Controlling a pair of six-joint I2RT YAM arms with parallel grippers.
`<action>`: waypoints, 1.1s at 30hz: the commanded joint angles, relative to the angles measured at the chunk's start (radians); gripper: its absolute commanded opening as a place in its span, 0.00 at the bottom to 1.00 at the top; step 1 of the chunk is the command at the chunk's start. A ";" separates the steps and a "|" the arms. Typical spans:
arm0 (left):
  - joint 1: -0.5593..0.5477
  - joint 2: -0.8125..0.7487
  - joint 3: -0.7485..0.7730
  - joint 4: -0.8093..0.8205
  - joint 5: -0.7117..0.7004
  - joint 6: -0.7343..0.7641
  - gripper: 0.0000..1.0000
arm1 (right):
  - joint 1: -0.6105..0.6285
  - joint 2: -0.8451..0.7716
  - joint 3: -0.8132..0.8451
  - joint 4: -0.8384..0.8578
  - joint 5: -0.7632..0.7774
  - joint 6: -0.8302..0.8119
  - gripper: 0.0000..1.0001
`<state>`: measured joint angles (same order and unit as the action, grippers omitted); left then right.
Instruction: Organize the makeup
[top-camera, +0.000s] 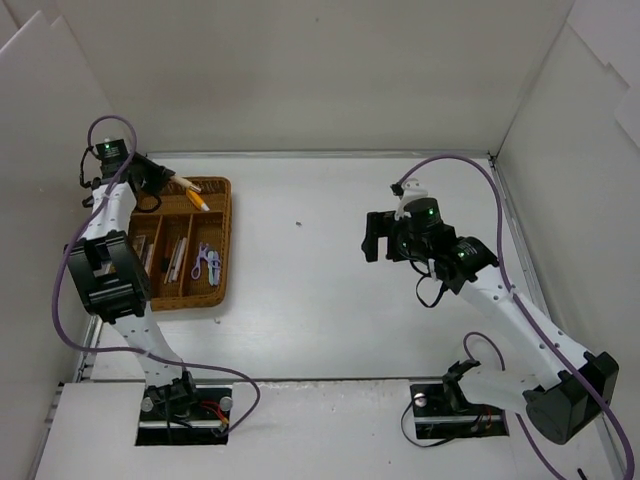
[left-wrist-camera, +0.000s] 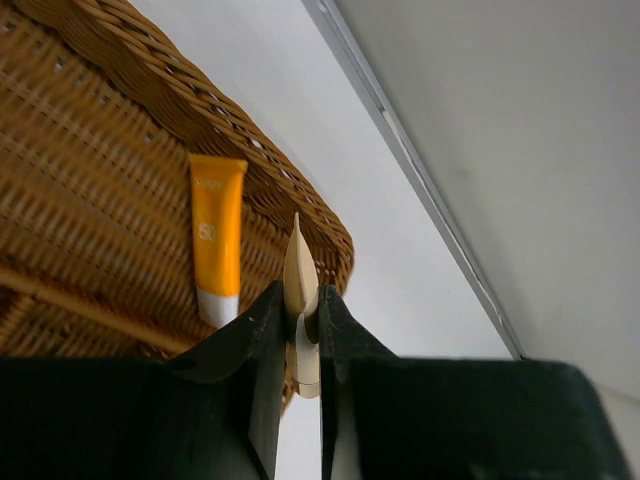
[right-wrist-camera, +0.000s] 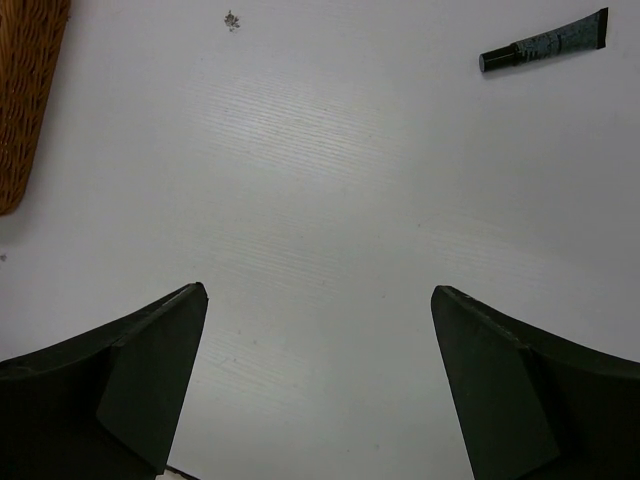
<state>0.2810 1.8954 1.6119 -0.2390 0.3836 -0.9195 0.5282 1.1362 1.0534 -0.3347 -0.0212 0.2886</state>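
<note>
My left gripper (top-camera: 170, 183) (left-wrist-camera: 300, 296) is shut on a small cream-coloured tube (left-wrist-camera: 299, 272), held over the far corner of the brown wicker tray (top-camera: 222, 240). An orange tube (left-wrist-camera: 217, 235) (top-camera: 199, 200) lies in the tray's far compartment just below it. A purple curler (top-camera: 207, 263) and several pencils or sticks (top-camera: 176, 256) lie in other compartments. My right gripper (top-camera: 372, 238) (right-wrist-camera: 320, 300) is open and empty above the bare table. A dark tube (right-wrist-camera: 545, 42) lies on the table ahead of it to the right.
White walls enclose the table on the left, back and right; a metal strip (left-wrist-camera: 420, 170) runs along the back wall's foot just past the tray. The tray's edge (right-wrist-camera: 25, 90) shows at the left of the right wrist view. A small speck (top-camera: 298, 223) lies mid-table.
</note>
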 joint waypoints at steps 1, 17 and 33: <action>0.029 0.039 0.105 0.000 -0.008 -0.013 0.06 | -0.019 -0.023 -0.001 0.013 0.059 0.017 0.92; 0.049 -0.038 0.089 -0.060 -0.035 0.082 0.93 | -0.146 0.200 0.109 -0.044 0.118 0.175 0.88; -0.445 -0.439 -0.164 -0.284 -0.213 0.393 0.94 | -0.307 0.778 0.500 -0.053 0.127 0.435 0.63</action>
<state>-0.1127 1.5196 1.4788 -0.4595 0.2127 -0.6174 0.2287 1.8614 1.4818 -0.3859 0.0681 0.6407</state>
